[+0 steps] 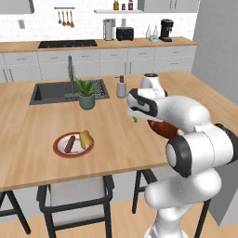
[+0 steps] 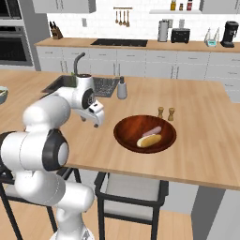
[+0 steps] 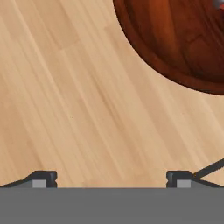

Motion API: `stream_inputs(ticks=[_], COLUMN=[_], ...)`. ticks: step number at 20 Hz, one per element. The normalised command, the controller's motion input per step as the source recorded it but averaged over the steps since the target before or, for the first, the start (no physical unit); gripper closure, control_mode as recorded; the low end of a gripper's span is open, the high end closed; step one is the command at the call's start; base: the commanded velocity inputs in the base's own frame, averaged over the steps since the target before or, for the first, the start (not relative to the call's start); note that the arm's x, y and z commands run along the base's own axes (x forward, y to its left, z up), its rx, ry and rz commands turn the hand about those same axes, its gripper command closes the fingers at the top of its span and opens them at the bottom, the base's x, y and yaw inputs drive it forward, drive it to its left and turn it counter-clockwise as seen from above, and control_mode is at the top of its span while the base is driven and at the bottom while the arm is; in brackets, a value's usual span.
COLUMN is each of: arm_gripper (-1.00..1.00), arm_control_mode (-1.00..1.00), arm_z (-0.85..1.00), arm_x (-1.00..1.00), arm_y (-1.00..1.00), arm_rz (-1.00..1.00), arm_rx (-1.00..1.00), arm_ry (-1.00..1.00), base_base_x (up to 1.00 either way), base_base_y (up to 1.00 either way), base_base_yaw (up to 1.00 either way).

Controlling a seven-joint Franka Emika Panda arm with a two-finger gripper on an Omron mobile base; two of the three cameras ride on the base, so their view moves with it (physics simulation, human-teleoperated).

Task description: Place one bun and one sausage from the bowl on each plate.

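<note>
The dark reddish-brown bowl [image 2: 127, 130] sits on the island counter with a bun [image 2: 149, 140] and a sausage [image 2: 152, 131] inside. In the left base view my arm covers most of the bowl [image 1: 161, 128]. A red-rimmed plate [image 1: 57, 148] to the left holds a sausage [image 1: 69, 144] and a bun [image 1: 85, 137]. My gripper [image 2: 90, 122] hangs open and empty over bare counter just left of the bowl. In the hand view the fingertips [image 3: 43, 177] stand wide apart, and the bowl's rim [image 3: 175, 74] curves across the top right.
A potted plant [image 1: 86, 93], the sink [image 1: 51, 92] and a soap dispenser [image 2: 122, 88] stand behind the work area. Salt and pepper shakers [image 2: 166, 113] sit just beyond the bowl. A pale bowl [image 2: 2, 94] shows at the far left edge. Chairs stand under the counter's front edge.
</note>
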Motion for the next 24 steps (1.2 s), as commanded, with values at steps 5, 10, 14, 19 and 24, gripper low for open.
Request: stream_inputs(ticks=[5,10,14,19,24], arm_gripper=[-1.0,-1.0,-1.0,-1.0,-1.0], arm_control_mode=[-1.0,-1.0,-1.0,-1.0,-1.0], arm_z=[0.04,0.0,-0.04,-0.21,-0.4], arm_x=[-0.06,0.0,0.0,0.06,0.14], arm_y=[-1.0,-1.0,-1.0,-0.95,-0.59], arm_rz=[-0.06,-0.02,0.0,0.0,0.0], arm_rx=[-0.02,-0.03,-0.04,-0.04,0.0], arm_ry=[0.07,0.01,0.0,0.0,-0.01], base_base_x=[0.0,0.0,0.0,0.0,0.0], base_base_y=[0.0,0.0,0.0,0.0,0.0], base_base_yaw=[0.0,0.0,0.0,0.0,0.0])
